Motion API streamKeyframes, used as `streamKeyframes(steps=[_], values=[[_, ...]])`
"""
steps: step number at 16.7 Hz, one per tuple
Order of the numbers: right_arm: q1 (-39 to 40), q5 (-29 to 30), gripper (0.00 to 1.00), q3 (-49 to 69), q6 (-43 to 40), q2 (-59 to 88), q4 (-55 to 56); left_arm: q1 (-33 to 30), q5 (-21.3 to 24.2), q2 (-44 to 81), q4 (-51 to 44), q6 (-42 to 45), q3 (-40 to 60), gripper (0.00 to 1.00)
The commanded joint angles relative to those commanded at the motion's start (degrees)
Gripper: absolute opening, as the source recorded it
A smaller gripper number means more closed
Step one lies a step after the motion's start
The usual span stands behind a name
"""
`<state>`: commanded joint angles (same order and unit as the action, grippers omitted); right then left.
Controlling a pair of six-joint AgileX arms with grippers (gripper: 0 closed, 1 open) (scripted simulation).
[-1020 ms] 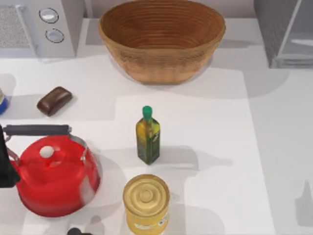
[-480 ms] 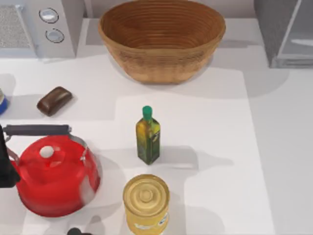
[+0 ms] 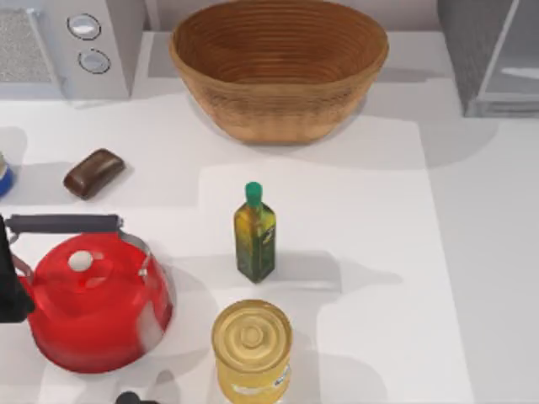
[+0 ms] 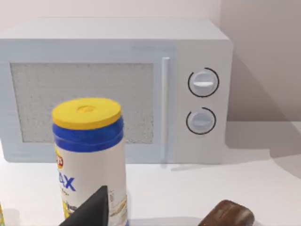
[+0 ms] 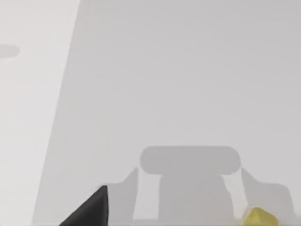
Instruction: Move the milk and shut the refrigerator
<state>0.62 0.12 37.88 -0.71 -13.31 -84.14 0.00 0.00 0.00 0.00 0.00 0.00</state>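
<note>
The milk is out of view. The refrigerator (image 3: 461,46), a dark grey speckled cabinet, stands at the table's far right corner, with its pale framed door panel (image 3: 515,67) to the right of the dark side. I cannot tell how far the door stands open. My left arm (image 3: 8,282) is a black shape at the table's left edge, beside the red kettle. A black tip of my left gripper (image 4: 91,212) shows in front of a yellow-lidded blue canister (image 4: 89,155). A black tip of my right gripper (image 5: 91,212) hangs over bare white table, where its shadow falls.
A wicker basket (image 3: 278,114) stands at the back centre and a light grey microwave (image 3: 67,42) with two knobs at the back left. A brown block (image 3: 93,172), a red kettle (image 3: 93,307), a green-capped oil bottle (image 3: 254,236) and a yellow can (image 3: 251,345) occupy the left and middle.
A faint shadow near the table's front right edge has gone. No object on the table has moved.
</note>
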Motion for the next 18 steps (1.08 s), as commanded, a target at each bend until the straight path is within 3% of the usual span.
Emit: streamKeyframes(steps=[3, 7, 18], values=[[-3.4, -1.8, 1.0, 2.1, -3.5, 2.9, -0.5, 0.0, 0.0, 0.0, 0.0, 0.0, 0.0, 1.0], [-15.7, -8.5, 1.0, 8.9, -16.7, 14.9, -1.7, 0.0, 0.0, 0.0, 0.0, 0.0, 0.0, 1.0], [-71.6, -41.7, 1.0, 29.3, -81.2, 82.6, -4.4, 0.0, 0.0, 0.0, 0.0, 0.0, 0.0, 1.0]])
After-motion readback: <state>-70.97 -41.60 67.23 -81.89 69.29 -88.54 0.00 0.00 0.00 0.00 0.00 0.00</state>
